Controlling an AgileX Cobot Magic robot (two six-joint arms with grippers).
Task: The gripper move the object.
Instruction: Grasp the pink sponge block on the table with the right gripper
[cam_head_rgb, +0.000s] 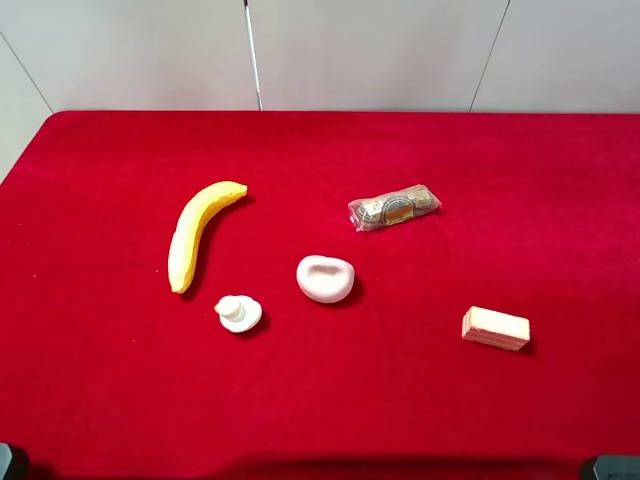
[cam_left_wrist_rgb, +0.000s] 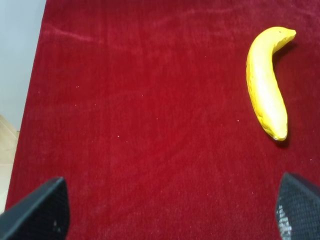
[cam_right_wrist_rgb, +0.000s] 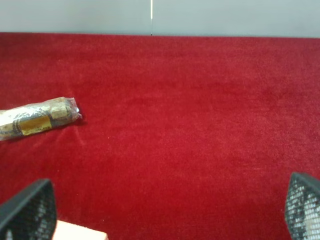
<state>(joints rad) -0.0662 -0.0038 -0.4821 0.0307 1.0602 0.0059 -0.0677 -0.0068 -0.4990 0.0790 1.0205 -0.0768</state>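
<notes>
My right gripper (cam_right_wrist_rgb: 165, 215) is released and spread wide. Its two dark, mesh-textured fingers (cam_right_wrist_rgb: 30, 212) sit at opposite edges of the right wrist view with only the red velvety tablecloth (cam_right_wrist_rgb: 200, 125) between them, and they hold and touch nothing that I can see. The small rectangular pale pink-and-cream layered block (cam_right_wrist_rgb: 80, 232) shows there only as a corner at the edge of the picture, just beside one finger and lower than it; I cannot tell whether the two touch. Farther out on the cloth, well apart from that gripper, lies the clear-wrapped brownish snack packet (cam_right_wrist_rgb: 37, 119). My left gripper (cam_left_wrist_rgb: 167, 220) is just as wide open, with its dark fingers (cam_left_wrist_rgb: 40, 212) over bare cloth and nothing between them. The long yellow curved banana (cam_left_wrist_rgb: 267, 82) lies ahead of it and off to one side, clear of both fingers. From the high camera I see the block (cam_head_rgb: 495, 328) lying flat on the right side of the table, towards the near edge, on its own. The white rounded bowl-like piece (cam_head_rgb: 326, 278) sits near the middle, a small white knobbed piece (cam_head_rgb: 238, 313) lies just beside it, and the banana (cam_head_rgb: 200, 232) is on the left.
</notes>
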